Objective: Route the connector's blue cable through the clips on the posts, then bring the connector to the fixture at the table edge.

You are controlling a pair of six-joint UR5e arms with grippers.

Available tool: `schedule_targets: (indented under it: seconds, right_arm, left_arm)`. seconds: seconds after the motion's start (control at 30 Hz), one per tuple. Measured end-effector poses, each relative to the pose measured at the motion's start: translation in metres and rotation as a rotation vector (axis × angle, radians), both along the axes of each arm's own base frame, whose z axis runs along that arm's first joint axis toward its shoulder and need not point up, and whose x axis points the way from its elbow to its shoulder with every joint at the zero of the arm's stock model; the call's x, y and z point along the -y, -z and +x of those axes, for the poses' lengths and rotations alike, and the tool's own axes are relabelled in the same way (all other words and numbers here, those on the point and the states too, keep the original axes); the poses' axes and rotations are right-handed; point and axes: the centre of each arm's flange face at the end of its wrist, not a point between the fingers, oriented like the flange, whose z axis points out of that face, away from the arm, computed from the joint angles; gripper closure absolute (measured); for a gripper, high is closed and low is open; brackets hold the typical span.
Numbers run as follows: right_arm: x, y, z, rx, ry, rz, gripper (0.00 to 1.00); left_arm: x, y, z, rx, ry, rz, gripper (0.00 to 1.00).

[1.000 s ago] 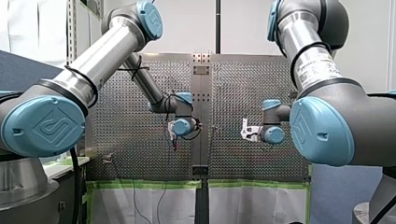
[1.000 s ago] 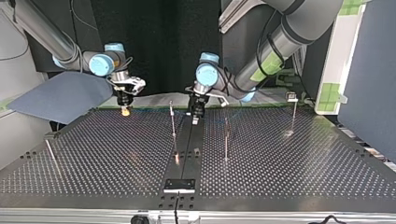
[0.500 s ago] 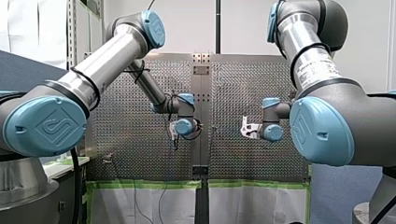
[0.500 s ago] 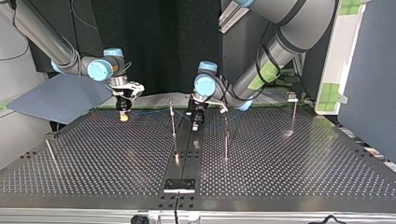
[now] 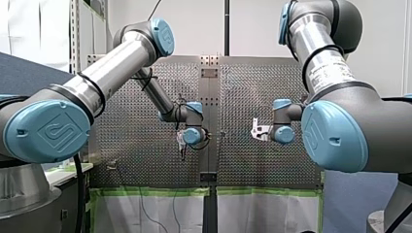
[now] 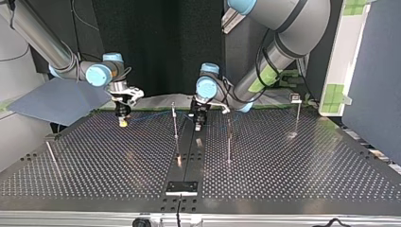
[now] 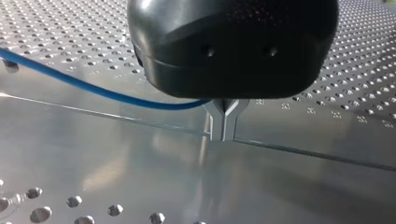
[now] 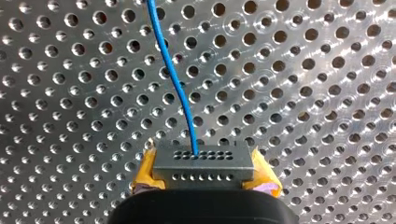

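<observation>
My right gripper (image 8: 205, 173) is clamped on the grey connector (image 8: 203, 161), with its yellow pads (image 8: 145, 171) pressing on both ends. The blue cable (image 8: 175, 79) leaves the connector's face and runs straight ahead of the gripper over the perforated table (image 8: 303, 93). My left gripper (image 7: 224, 123) has its metal fingers (image 7: 215, 116) pressed together just above the table, and the blue cable comes in from one side to their root, where it seems pinched.
</observation>
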Motion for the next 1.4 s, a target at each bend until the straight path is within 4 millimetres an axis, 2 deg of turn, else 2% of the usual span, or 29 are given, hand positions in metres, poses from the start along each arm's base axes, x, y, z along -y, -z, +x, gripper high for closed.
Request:
schedule_targets:
  seconds: [0.2,0.5,0.53,0.57,0.6,0.67,0.7,0.73,0.77,0.97,1.2,1.4]
  right_arm:
    - [0.003,-0.002,-0.002,0.0,0.004,0.002,1.0]
    - [0.002,0.005,-0.005,-0.009,0.008,0.029,1.0]
    - [0.002,0.006,-0.005,-0.01,0.008,0.031,1.0]
    - [0.002,0.007,-0.004,-0.011,0.007,0.033,1.0]
    - [0.001,0.008,-0.004,-0.012,0.006,0.034,1.0]
    - [0.001,0.009,-0.003,-0.013,0.003,0.036,1.0]
    - [0.0,0.01,-0.002,-0.014,0.002,0.036,1.0]
    - [0.0,0.01,-0.002,-0.014,0.001,0.036,1.0]
    - [0.0,0.01,-0.001,-0.014,0.0,0.036,1.0]
    - [-0.001,0.01,0.0,-0.016,-0.005,0.039,1.0]
    - [-0.003,0.011,0.002,-0.018,-0.008,0.045,1.0]
    - [-0.004,0.012,0.002,-0.021,-0.009,0.054,1.0]
  left_arm:
    - [0.0,0.001,0.0,-0.002,-0.001,0.004,1.0]
    - [0.0,0.001,-0.001,-0.006,-0.001,0.024,1.0]
    - [0.0,0.001,-0.001,-0.005,-0.001,0.026,0.97]
    - [0.0,0.001,-0.001,-0.004,-0.001,0.027,0.89]
    - [0.0,0.001,-0.001,-0.004,-0.001,0.029,0.89]
    - [-0.001,0.001,0.0,-0.002,0.001,0.03,0.53]
    - [-0.002,0.001,0.0,-0.002,0.004,0.03,0.53]
    - [-0.002,0.001,0.001,-0.002,0.008,0.031,0.29]
    - [-0.002,0.001,0.001,-0.002,0.013,0.032,0.0]
    - [-0.002,0.003,-0.002,-0.021,0.016,0.055,0.0]
    - [0.0,0.007,-0.013,-0.057,-0.01,0.136,0.0]
    - [0.007,0.009,-0.024,-0.087,0.034,0.197,0.0]
